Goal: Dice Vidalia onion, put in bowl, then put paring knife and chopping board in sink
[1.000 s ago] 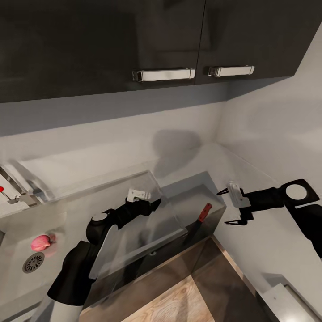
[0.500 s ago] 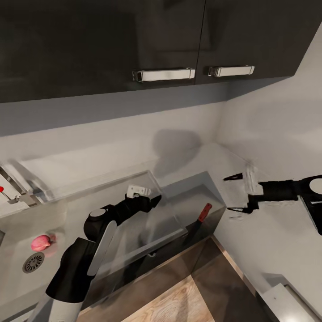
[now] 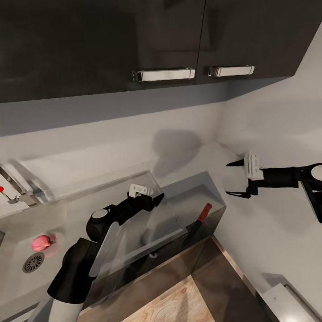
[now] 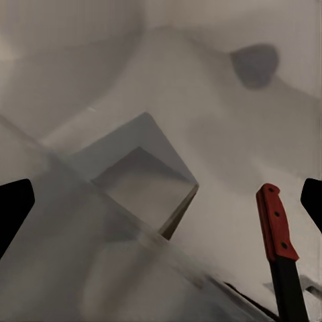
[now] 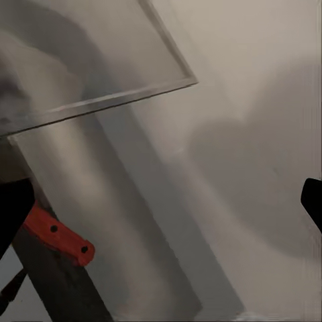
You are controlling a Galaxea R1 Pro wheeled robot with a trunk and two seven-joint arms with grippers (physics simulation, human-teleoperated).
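Note:
The pinkish-red Vidalia onion (image 3: 40, 243) lies in the sink (image 3: 18, 232) beside the drain. The paring knife (image 3: 202, 216) rests at the countertop's (image 3: 197, 192) right front corner, red handle (image 4: 275, 223) pointing back and dark blade forward; its handle (image 5: 59, 238) also appears in the right wrist view. My left gripper (image 3: 156, 198) hovers open over the steel drainboard, left of the knife, fingers (image 4: 15, 209) spread wide. My right gripper (image 3: 233, 179) hangs open in the air, above and right of the knife, empty. The chopping board and the bowl are out of view.
A chrome tap (image 3: 15, 185) with a red dot stands at the far left. Dark wall cabinets (image 3: 134, 40) with steel handles hang overhead. A grey wall (image 3: 277, 147) closes the right side, close to my right arm. Wooden floor (image 3: 179, 299) lies below the counter edge.
My right gripper has risen and drawn back to the right, away from the knife. The left gripper has edged slightly toward the knife. Onion and knife have not moved.

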